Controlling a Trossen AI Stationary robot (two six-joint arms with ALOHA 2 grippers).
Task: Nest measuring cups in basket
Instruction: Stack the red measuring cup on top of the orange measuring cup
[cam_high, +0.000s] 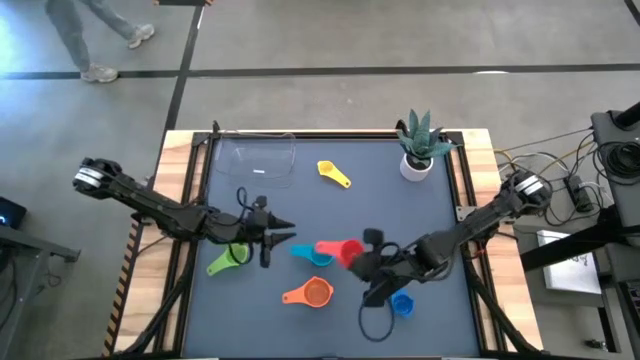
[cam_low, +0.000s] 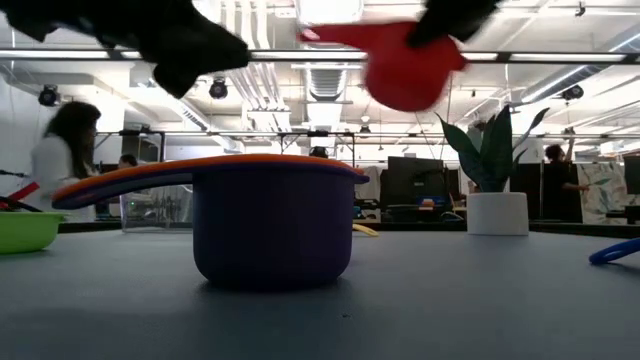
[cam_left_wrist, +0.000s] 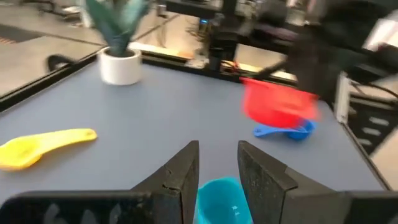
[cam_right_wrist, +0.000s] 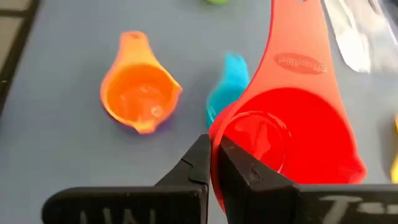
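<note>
Clear plastic basket (cam_high: 262, 158), upper left of the high view, has no cups in it yet, so most work is left. Right gripper (cam_right_wrist: 214, 163) pinches the red plastic measuring cup (cam_right_wrist: 292, 140) by its rim, mid-frame, off the table. Left gripper (cam_left_wrist: 217, 165) is a bit open over the light blue plastic cup (cam_left_wrist: 221, 198). Orange cup (cam_high: 310, 293) sits in a purple one, lower middle.

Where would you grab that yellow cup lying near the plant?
Probably by its flat handle. The yellow cup lies alone on the table, bowl toward the basket and handle pointing toward the right arm's side. An end effector coming straight down could pinch the thin handle across its width; the rounded bowl looks harder to hold.
</note>
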